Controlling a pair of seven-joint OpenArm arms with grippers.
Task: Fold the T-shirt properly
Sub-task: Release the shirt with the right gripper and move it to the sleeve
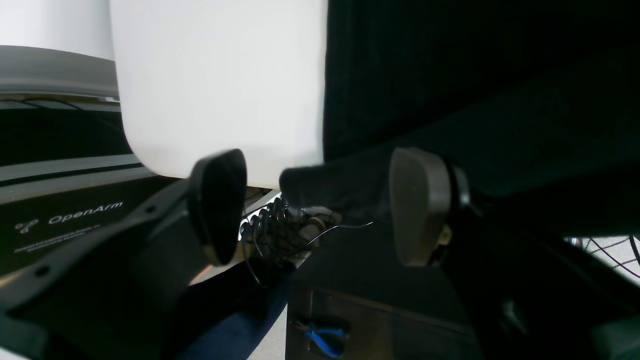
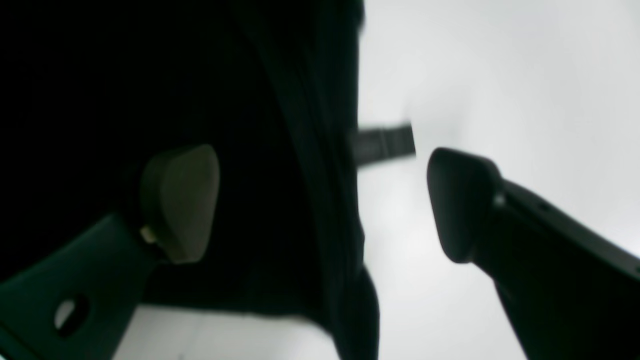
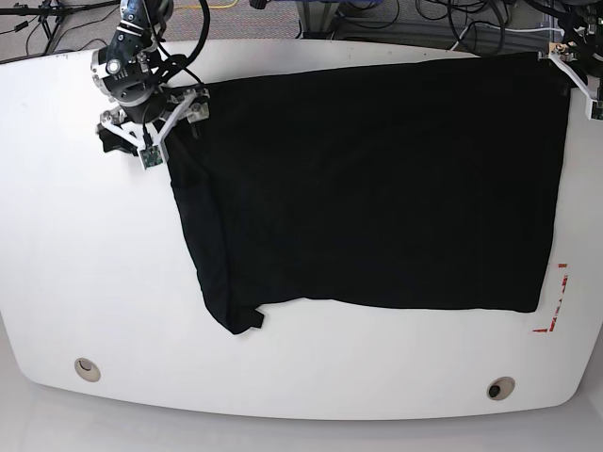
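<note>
Two pincers spread wide, left pincer (image 1: 315, 205) & right pincer (image 2: 320, 200) each straddling T-shirt (image 3: 377, 179) edge, table (image 3: 85, 273).

The T-shirt (image 3: 377, 188) is seen as matt black cloth, soft and finely ribbed where it is viewed close by the left wrist camera. The counter (image 3: 94, 282) is finished in a smooth white surface with a faint sheen. The pads (image 1: 415, 205) of the left claw (image 1: 310, 205) appear as dull grey rubbery material, set on matt black plastic fingers. The right claw (image 2: 320, 200) is made of the same matt dark plastic.
</note>
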